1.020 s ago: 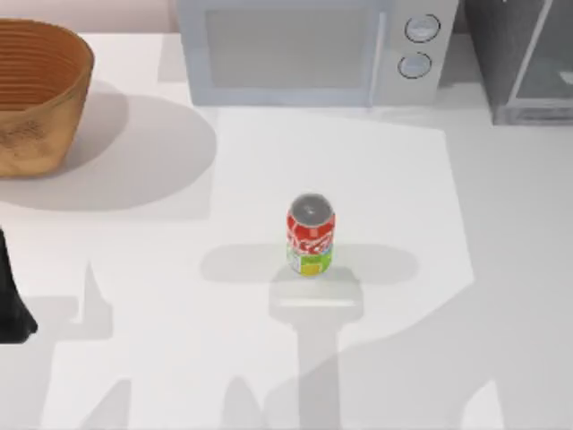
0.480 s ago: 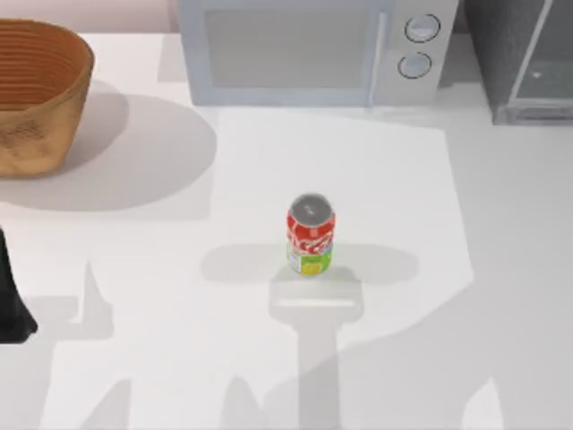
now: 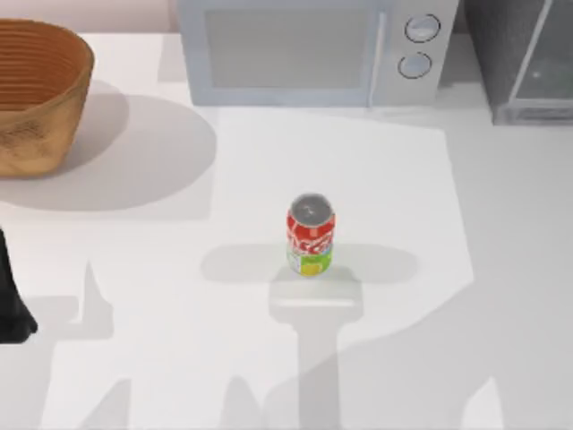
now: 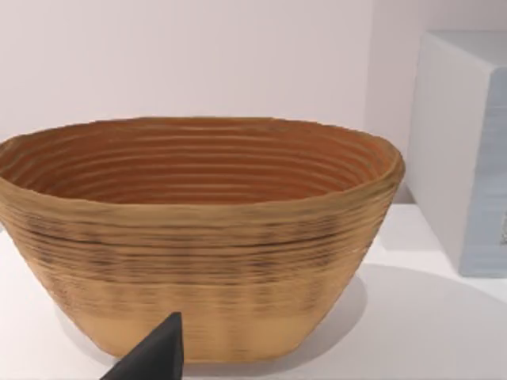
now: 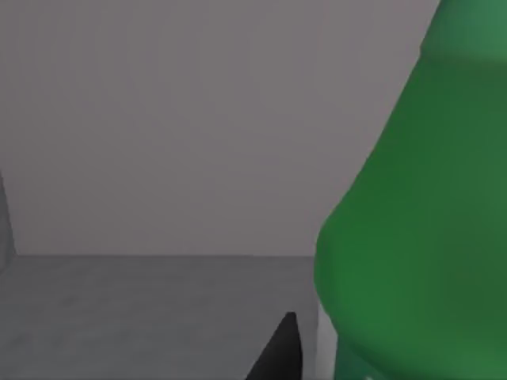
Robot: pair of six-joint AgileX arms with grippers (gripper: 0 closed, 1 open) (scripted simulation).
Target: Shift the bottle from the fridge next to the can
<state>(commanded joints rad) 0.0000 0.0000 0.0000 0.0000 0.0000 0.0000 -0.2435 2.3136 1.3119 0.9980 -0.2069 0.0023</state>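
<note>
From above, the can (image 3: 311, 235) stands mid-counter (image 3: 134, 269), the fridge (image 3: 528, 58) at back right, left arm (image 3: 11, 296) parked at the left edge. Left wrist: a basket (image 4: 198, 237). Right wrist: the bottle (image 5: 420, 237) stands inside grey walls beside a dark fingertip (image 5: 281, 352); that hand's grip I cannot tell

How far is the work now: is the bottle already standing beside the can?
Not yet. The can stands alone mid-table, with no bottle by it. In hand: the right wrist view shows the green bottle very close, against grey walls, seemingly inside the fridge. Left to do: grasp it, lift it out, set it beside the can. The left arm waits at the table's left edge.
</note>
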